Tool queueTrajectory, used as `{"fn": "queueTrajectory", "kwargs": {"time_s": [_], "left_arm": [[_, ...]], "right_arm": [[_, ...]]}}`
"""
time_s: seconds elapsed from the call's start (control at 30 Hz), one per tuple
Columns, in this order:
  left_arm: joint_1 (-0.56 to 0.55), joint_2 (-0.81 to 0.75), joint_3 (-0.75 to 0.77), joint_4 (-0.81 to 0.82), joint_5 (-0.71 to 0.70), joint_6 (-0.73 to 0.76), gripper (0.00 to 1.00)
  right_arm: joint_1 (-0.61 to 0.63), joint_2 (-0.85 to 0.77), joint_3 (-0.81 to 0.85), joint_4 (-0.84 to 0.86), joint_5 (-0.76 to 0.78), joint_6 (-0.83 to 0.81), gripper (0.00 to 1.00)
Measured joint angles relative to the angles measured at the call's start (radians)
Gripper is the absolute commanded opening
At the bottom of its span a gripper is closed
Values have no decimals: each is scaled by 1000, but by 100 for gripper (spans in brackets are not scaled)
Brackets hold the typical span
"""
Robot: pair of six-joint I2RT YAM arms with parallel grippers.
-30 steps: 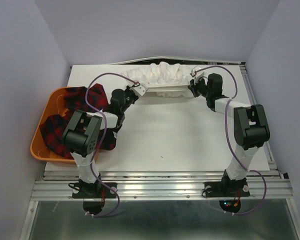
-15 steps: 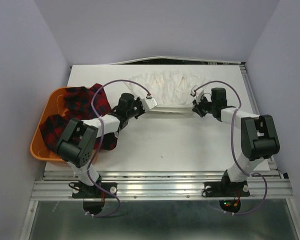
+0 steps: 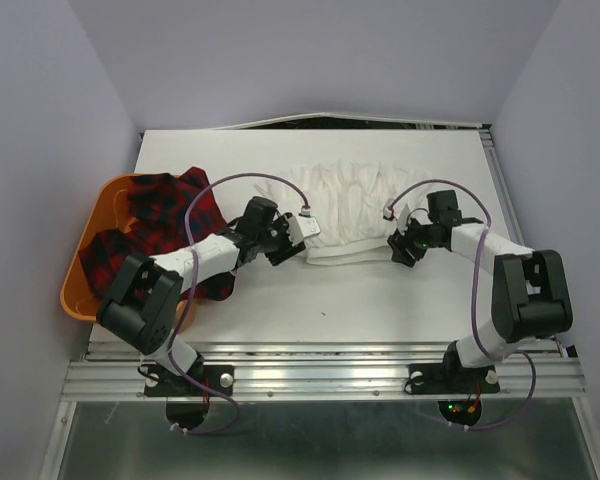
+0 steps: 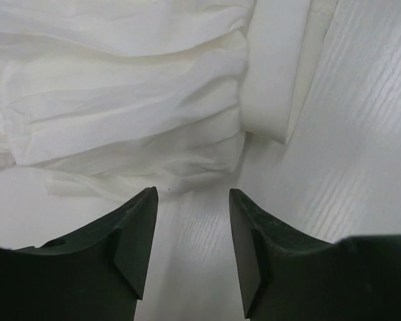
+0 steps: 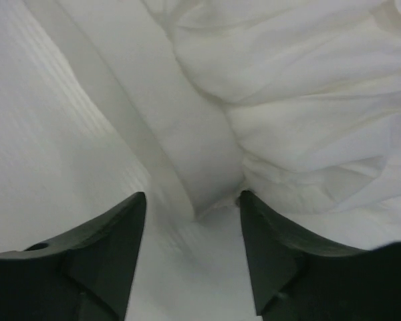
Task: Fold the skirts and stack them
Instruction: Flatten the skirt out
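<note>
Jaws of both arms gape at near corners of white skirt (image 3: 355, 200).

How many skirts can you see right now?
3, as far as I can tell. The white skirt lies spread on the table. The far plaid skirt drapes the back end of the orange basket; the near plaid skirt fills its front. More may be hidden beneath.
</note>
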Motion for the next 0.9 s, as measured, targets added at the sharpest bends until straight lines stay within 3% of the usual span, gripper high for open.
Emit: {"fn": "queueTrajectory", "kwargs": {"time_s": [0.1, 0.2, 0.37, 0.43, 0.67, 0.9], "left_arm": [[5, -40, 0, -68, 16, -5, 61], [6, -89, 6, -145, 49, -15, 60], [6, -119, 85, -210, 83, -107, 58], [6, -101, 140, -214, 79, -172, 56], [29, 72, 333, -211, 35, -335, 49], [53, 253, 493, -254, -49, -377, 48]], "right_arm": [[26, -71, -1, -90, -32, 0, 80], [80, -156, -1, -172, -68, 0, 83], [126, -219, 35, -280, -101, 84, 72], [110, -177, 110, -279, -93, 148, 63], [20, 156, 488, -184, -79, 381, 54], [18, 344, 543, -132, -12, 455, 52]]}}
